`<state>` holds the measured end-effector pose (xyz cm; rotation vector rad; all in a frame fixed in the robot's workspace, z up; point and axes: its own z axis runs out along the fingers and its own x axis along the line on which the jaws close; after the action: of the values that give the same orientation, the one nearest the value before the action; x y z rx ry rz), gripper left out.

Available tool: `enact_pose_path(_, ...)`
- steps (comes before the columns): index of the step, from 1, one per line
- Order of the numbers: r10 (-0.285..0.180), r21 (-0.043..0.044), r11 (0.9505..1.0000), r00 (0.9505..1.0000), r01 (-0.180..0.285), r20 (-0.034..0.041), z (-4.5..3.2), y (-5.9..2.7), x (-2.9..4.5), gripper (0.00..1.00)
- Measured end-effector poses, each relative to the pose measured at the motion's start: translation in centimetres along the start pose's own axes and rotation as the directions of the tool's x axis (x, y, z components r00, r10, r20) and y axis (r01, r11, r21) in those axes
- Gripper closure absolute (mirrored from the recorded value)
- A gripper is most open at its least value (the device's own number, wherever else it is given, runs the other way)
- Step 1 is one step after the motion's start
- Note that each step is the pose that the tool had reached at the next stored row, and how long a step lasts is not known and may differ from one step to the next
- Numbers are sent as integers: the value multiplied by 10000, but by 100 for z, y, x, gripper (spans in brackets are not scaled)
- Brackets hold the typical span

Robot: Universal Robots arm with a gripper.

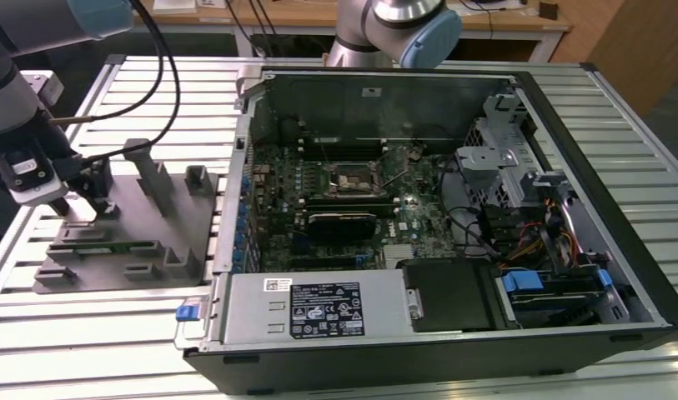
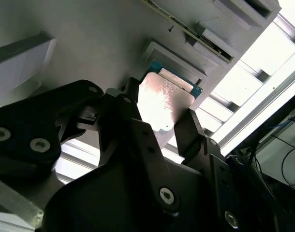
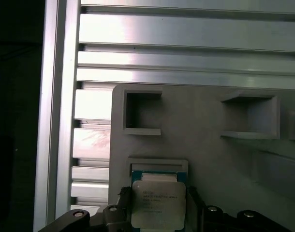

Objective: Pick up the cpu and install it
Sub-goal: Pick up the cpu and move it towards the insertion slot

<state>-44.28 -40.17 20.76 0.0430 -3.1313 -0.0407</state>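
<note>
- Currently, the black two-finger gripper (image 2: 159, 115) is narrow, its jaws set against two opposite edges of the small flat square cpu (image 2: 163, 99) with the pale silvery metal top.
- In both wrist views the cpu (image 3: 157, 205) lies between the fingers, low over the large grey slotted plastic block (image 3: 210, 159); whether it has left its shallow recess cannot be told.
- Progress, as judged: pick-up is in hand and installation is not yet done. The dark metal-framed socket (image 1: 355, 179) on the green motherboard (image 1: 316, 187) is well apart from the gripper (image 1: 82, 207).
- Clearance: raised grey block walls stand near the gripper. Open room lies above the slatted aluminium table (image 1: 94, 333). The rim of the black open computer case (image 1: 650, 275) encloses the socket.
</note>
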Motion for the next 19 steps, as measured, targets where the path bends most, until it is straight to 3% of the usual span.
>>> enact_pose_path(19,0,-12,10000,10000,0,1,-168,5,4,46)
